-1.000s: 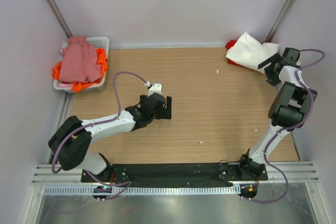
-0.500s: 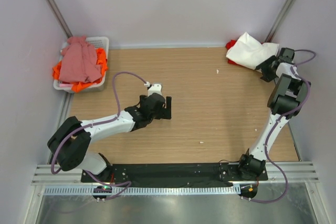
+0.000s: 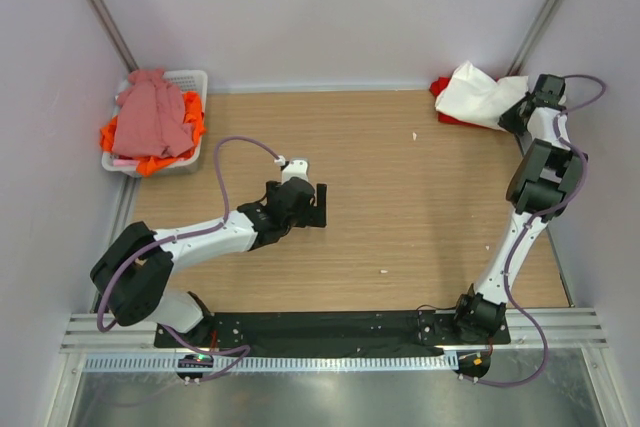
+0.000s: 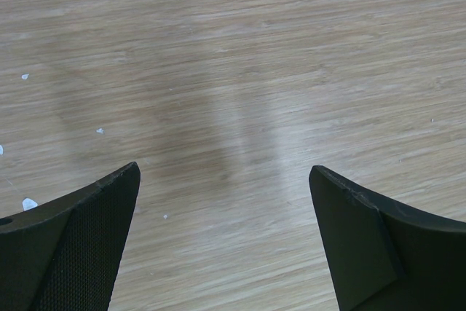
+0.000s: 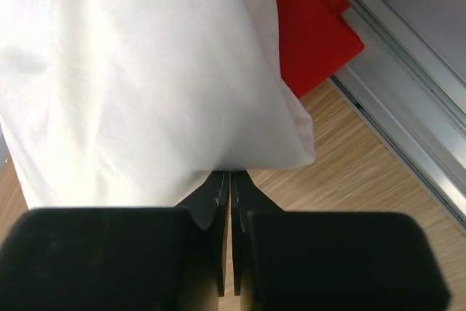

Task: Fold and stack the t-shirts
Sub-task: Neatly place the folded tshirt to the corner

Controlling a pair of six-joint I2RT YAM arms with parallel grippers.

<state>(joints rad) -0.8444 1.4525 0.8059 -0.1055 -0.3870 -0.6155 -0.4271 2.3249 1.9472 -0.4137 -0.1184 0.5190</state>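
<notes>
There, in the far right corner of the wooden table (image 3: 400, 197), a bunched white t-shirt (image 3: 475, 95), lying over a red t-shirt (image 3: 439, 84) with only strips of red peeping out at its left and near edges. At the right end of that white cloth, the right gripper (image 3: 516, 114), with its arm stretched far along the right wall. In the right wrist view, black fingers (image 5: 210, 196) pressed together with a hairline slit between them, tips tucked out of sight beneath the near hem of the white t-shirt (image 5: 138, 71); pinching that hem, by the look of the cloth draped straight over the tips. Just to the right of it there, the red t-shirt (image 5: 309, 27), close beside the metal rail (image 5: 408, 92) at the foot of the wall. Well apart, near the middle of the table, the left gripper (image 3: 321, 205), spread wide and holding nothing; in the left wrist view, between the two dark fingertips (image 4: 95, 216), pale wood grain with a few white specks (image 4: 29, 203). In the far left corner, a white slotted basket (image 3: 190, 77), heaped with a dusty pink t-shirt (image 3: 150, 115) on top and an orange t-shirt (image 3: 193, 117) spilling over the rim on the right and near sides.
</notes>
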